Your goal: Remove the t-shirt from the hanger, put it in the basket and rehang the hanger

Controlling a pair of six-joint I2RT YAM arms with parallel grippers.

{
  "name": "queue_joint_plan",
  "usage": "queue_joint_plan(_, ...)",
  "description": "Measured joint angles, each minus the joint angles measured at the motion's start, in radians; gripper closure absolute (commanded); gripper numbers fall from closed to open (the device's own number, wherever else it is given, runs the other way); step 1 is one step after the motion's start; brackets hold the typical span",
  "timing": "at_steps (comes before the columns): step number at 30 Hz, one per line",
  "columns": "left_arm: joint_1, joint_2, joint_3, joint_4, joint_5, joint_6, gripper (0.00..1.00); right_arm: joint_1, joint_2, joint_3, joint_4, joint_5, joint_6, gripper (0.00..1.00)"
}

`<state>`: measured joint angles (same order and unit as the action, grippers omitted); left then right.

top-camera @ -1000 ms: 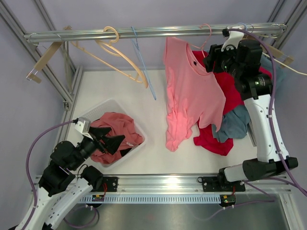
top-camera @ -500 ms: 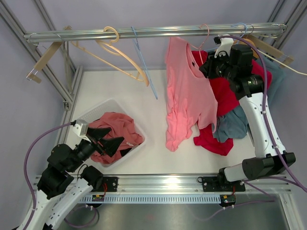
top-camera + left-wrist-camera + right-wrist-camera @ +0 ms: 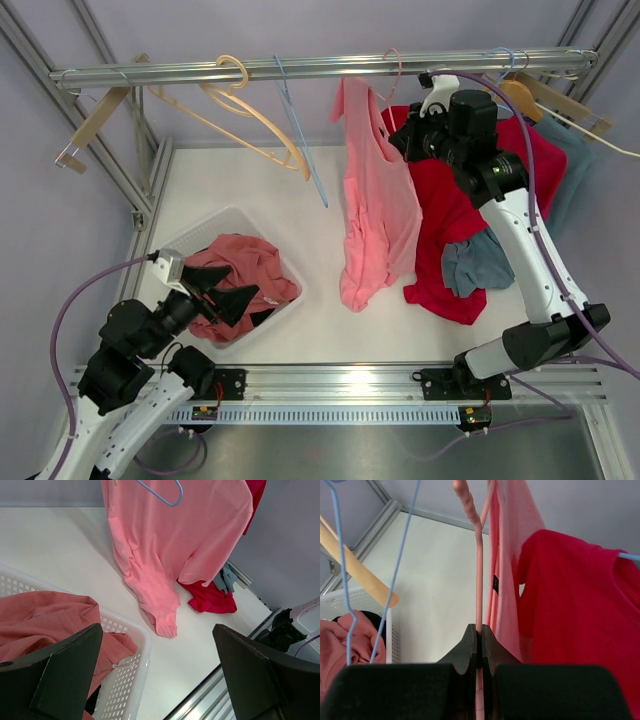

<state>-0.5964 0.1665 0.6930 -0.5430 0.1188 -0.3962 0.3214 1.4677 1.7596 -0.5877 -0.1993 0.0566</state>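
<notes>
Right pincer (image 3: 478,636) clenched on pink hanger (image 3: 479,580) shoulder, wire vertical. Pink t-shirt (image 3: 375,200) hangs from rail (image 3: 300,68), just left of that pincer. Left pincer (image 3: 230,286) released, well apart, over basket (image 3: 296,300).

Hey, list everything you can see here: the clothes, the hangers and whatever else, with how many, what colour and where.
rail: 1, silver, across the back
pink t-shirt: 1, pink, hanging mid-rail
pink hanger: 1, pink, carrying that shirt
red t-shirt: 1, red, hanging to its right
grey-blue garment: 1, by the red hem
empty hangers: 3, wooden, cream, blue, left half of rail
basket: 1, white, near left
salmon garment: 1, in basket
left tool: black, open, over basket
right tool: black, shut on pink hanger
</notes>
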Motion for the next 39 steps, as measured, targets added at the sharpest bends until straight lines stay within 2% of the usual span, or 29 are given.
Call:
queue_joint_plan(6,0.001,0.037,0.000,0.002,0.019,0.001,0.01,0.092,0.006,0.109,-0.003,0.071,0.012,1.00)
queue_joint_plan(11,0.002,0.095,0.000,0.028,0.083,0.000,0.01,0.109,-0.024,0.142,0.000,0.107,0.018,1.00)
queue_joint_plan(16,0.002,0.213,0.019,0.079,0.222,-0.023,0.01,0.110,-0.123,-0.008,0.066,0.120,0.047,1.00)
queue_joint_plan(20,-0.029,0.336,0.047,0.111,0.289,-0.042,0.01,0.111,-0.275,-0.271,0.167,0.144,0.105,1.00)
queue_joint_plan(24,-0.215,0.427,0.066,0.125,0.240,-0.047,0.01,0.119,-0.386,-0.443,0.208,0.159,0.153,1.00)
queue_joint_plan(27,-0.428,0.497,0.088,0.141,0.120,-0.049,0.01,0.129,-0.447,-0.509,0.241,0.170,0.182,1.00)
queue_joint_plan(30,-0.594,0.585,0.121,0.173,0.022,-0.047,0.01,0.142,-0.518,-0.571,0.291,0.192,0.226,1.00)
queue_joint_plan(35,-0.782,0.801,0.208,0.249,-0.138,-0.020,0.01,0.171,-0.642,-0.678,0.332,0.243,0.355,1.00)
queue_joint_plan(39,-0.848,0.956,0.260,0.313,-0.217,-0.004,0.01,0.203,-0.706,-0.723,0.332,0.293,0.437,1.00)
